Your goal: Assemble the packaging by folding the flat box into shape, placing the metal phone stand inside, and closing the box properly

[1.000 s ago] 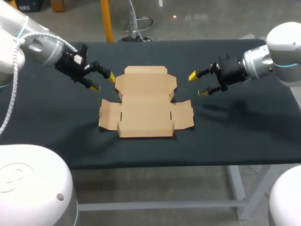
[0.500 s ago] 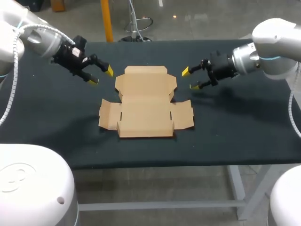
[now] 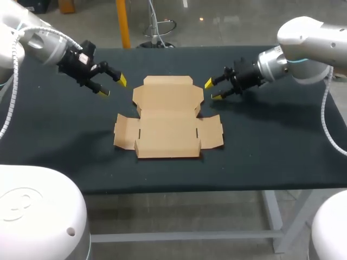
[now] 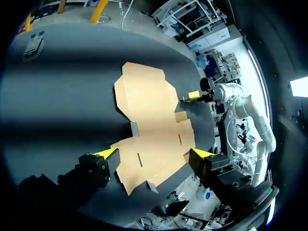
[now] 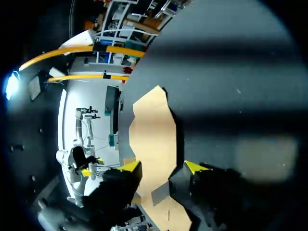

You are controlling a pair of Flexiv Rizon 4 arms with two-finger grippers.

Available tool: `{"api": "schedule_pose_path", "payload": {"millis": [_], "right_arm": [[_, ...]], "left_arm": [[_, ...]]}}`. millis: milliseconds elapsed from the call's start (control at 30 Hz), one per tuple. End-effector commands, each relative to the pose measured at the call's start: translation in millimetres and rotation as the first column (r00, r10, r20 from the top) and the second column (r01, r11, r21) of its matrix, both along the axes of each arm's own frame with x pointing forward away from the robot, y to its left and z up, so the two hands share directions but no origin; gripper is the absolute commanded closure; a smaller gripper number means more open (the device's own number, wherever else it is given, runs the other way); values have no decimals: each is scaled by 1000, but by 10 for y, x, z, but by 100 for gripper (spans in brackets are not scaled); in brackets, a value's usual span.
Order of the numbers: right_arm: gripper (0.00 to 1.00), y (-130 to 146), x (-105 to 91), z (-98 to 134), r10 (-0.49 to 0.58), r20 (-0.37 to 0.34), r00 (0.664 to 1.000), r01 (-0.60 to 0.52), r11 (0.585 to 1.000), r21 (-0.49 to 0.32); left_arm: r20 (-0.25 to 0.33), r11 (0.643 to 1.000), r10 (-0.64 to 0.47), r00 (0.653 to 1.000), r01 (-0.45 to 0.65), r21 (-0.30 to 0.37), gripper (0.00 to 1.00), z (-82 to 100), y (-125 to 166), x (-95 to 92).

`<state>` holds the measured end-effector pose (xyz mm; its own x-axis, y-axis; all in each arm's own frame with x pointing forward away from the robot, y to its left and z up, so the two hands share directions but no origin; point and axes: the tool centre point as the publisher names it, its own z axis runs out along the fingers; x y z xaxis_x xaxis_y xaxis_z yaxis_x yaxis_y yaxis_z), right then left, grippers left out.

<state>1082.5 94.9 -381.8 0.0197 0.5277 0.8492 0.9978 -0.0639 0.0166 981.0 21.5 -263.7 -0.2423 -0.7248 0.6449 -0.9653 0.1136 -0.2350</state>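
The flat brown cardboard box lies unfolded in the middle of the black table, flaps spread to both sides. My left gripper hovers off the box's back left corner, open and empty. In the left wrist view the box lies ahead of the wide-spread left gripper. My right gripper hangs just off the box's back right corner, open, with nothing between its yellow tips. The right wrist view shows the box ahead of the right gripper. The metal phone stand lies near the table's far left corner.
The black table runs wide on both sides of the box. In the left wrist view the metal phone stand lies near a far corner of the table.
Both grippers have moved toward the table's back. The right one slid left to the box's back right corner and its fingers drew closer together. The box has not moved.
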Motion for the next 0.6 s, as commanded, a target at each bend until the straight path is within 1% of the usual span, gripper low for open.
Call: {"api": "schedule_pose_path", "payload": {"millis": [33,200,500,600], "right_arm": [[43,57,96,-67,111,-74,991,-111,994,4],[44,79,132,-111,103,-86,991,-104,994,-16],[50,111,188,-183,96,-103,990,-98,995,-15],[51,146,207,-193,97,-104,990,-100,995,-18]], "left_arm": [[-4,1000,1,1000,-1,-1,0,-2,41,-6],[0,1000,8,1000,-8,-7,0,7,81,-9],[-1,1000,8,1000,-8,-17,0,-20,108,-7],[1,1000,8,1000,-8,-18,0,-21,122,-13]]}}
